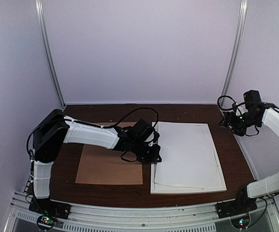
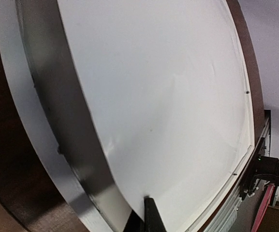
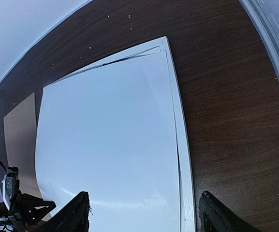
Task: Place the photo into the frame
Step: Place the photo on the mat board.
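The photo (image 1: 185, 150) lies on the frame (image 1: 187, 190) with its plain white back up; the printed side is hidden. It sits slightly askew inside the thin white rim. My left gripper (image 1: 154, 157) is shut on the photo's left edge and holds that edge lifted. In the left wrist view the photo (image 2: 168, 96) curls up from the gripper (image 2: 148, 199), with the frame's shaded pale inner surface and rim (image 2: 18, 111) showing under it. My right gripper (image 1: 227, 119) hangs open high at the right, looking down on photo (image 3: 110, 145) and frame (image 3: 183, 164), nothing between its fingers (image 3: 144, 194).
A plain brown backing board (image 1: 109, 164) lies flat on the dark wooden table (image 1: 236, 159) just left of the frame, under the left arm; it also shows in the right wrist view (image 3: 19, 140). White walls enclose the back and sides.
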Controlling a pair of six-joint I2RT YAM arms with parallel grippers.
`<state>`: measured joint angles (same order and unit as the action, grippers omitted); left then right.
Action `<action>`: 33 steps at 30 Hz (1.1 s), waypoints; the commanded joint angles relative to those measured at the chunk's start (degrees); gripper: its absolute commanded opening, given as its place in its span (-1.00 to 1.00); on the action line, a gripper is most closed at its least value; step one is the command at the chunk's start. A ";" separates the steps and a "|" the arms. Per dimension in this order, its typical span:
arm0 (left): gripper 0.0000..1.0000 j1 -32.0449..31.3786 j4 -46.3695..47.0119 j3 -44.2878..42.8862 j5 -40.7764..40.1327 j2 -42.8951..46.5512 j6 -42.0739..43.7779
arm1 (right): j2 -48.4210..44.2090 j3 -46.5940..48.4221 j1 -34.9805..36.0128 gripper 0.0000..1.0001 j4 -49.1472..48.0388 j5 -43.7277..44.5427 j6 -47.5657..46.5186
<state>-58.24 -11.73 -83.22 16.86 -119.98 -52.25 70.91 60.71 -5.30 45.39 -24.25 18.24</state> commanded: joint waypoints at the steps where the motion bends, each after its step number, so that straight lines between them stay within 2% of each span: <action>1: -1.00 -0.26 4.83 3.83 -2.66 1.64 -2.62 | 0.81 -0.92 -0.50 0.54 -1.24 -0.60 -0.12; 6: -1.00 -0.50 6.62 5.11 -3.27 1.50 -3.98 | 0.98 -1.04 -0.50 0.54 -1.44 -0.89 -0.14; 19: -1.00 -0.84 5.64 0.05 -0.58 -2.33 -3.22 | 1.06 -1.12 -0.50 0.54 -1.41 -0.89 -0.31; 33: -0.97 -1.35 4.16 0.23 -1.87 -2.71 -3.07 | 1.07 -1.64 -0.50 0.54 -1.73 -1.23 -0.23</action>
<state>-59.09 -8.25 -82.06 15.75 -121.73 -55.64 71.68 60.27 -5.30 44.97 -24.80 18.22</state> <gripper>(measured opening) 0.012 0.768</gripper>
